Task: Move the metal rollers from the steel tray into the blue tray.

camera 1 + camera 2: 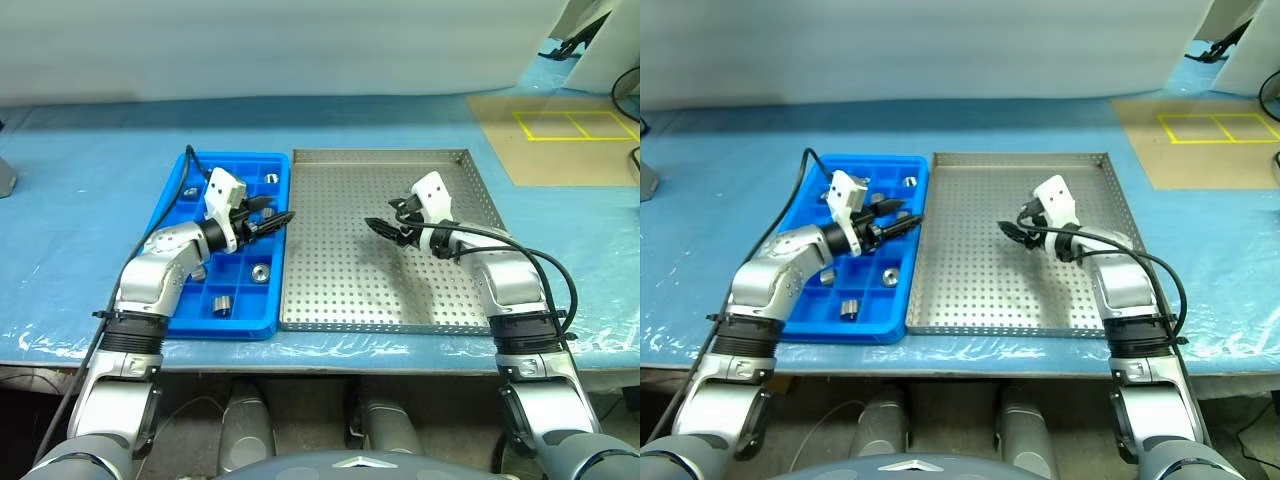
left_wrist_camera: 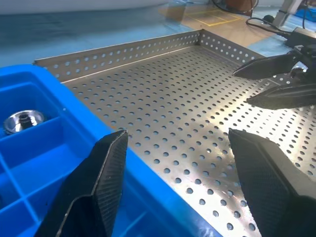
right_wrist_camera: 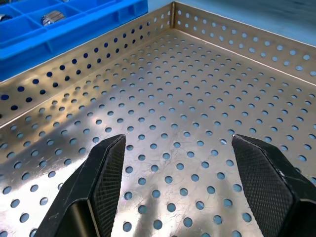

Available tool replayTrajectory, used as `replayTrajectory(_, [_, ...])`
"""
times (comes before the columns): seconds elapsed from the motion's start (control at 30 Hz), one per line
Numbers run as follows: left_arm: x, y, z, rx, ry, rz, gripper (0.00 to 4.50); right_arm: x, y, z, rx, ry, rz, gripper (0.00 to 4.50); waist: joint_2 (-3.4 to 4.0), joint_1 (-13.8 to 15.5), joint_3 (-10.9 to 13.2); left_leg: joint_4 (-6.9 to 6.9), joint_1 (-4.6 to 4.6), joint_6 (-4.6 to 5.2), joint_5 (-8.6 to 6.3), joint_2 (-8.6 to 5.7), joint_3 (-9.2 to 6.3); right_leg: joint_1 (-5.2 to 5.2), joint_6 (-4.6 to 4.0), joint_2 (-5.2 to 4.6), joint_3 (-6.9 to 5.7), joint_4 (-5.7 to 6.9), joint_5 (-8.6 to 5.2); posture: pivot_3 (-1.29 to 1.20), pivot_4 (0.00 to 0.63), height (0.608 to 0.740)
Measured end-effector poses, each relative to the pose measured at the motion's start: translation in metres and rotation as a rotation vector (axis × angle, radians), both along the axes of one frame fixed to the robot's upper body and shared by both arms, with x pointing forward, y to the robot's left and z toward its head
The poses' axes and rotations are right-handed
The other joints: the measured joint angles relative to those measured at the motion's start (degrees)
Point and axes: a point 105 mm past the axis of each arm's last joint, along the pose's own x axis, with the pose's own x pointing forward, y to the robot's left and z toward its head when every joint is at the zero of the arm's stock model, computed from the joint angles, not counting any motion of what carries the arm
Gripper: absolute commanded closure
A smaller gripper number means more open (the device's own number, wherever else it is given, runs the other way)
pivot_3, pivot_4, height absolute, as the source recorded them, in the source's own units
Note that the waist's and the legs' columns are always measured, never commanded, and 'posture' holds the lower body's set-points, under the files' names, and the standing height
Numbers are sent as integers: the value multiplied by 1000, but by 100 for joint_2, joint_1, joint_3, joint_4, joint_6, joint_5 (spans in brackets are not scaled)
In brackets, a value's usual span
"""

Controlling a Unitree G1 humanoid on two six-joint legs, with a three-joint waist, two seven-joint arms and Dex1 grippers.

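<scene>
The left tool point(image 1: 272, 222) hovers over the inner edge of the blue tray point(image 1: 170, 205), its tips aimed toward the steel tray point(image 1: 380, 158); its fingers point(image 2: 101, 182) stand apart with nothing between them. The right tool point(image 1: 385, 229) hangs over the middle of the steel tray, pointing back toward the left tool, its fingers point(image 3: 101, 180) likewise spread and empty. The perforated floor under and ahead of the right tool is bare. The rollers lie in the blue tray's compartments: one point(image 1: 259, 272) just below and behind the left tool's tips, one point(image 1: 222, 304) further back beside the left forearm, one point(image 1: 271, 179) ahead of the tool near the far rim, and one point(image 1: 189, 192) across the tray at its far outer side. The left wrist view shows another roller point(image 2: 22, 120) in a compartment beside its left finger, with the right tool's black tips point(image 2: 269, 79) across the steel floor. The two trays sit touching, side by side on the blue-covered table point(image 1: 80, 170). No brand, label or writing can be read on anything.
</scene>
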Motion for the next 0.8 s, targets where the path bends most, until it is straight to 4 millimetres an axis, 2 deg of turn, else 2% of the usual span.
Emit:
replayTrajectory(0.27, [-3, 2, -4, -4, 2, 20, 1060, 10, 2, 19, -35, -44, 27, 922, 0, 40, 0, 0, -4, 11, -6, 0, 0, 0, -2, -1, -1, -4, 0, -32, 150, 740])
replayTrajectory(0.47, [-3, 9, -1, -7, -10, 51, 1060, 9, 6, 14, -46, -31, 47, 922, 1, 44, 0, 1, -6, 12, -7, -1, 0, 0, -2, -2, -3, -7, 1, -30, 150, 740])
replayTrajectory(0.8, [0, 6, 8, -6, -38, 42, 1060, 10, 13, 8, -52, -27, 67, 922, 1, 39, 0, 1, -7, 12, -7, -1, 1, 0, -2, -2, -3, -8, 1, -51, 150, 740])
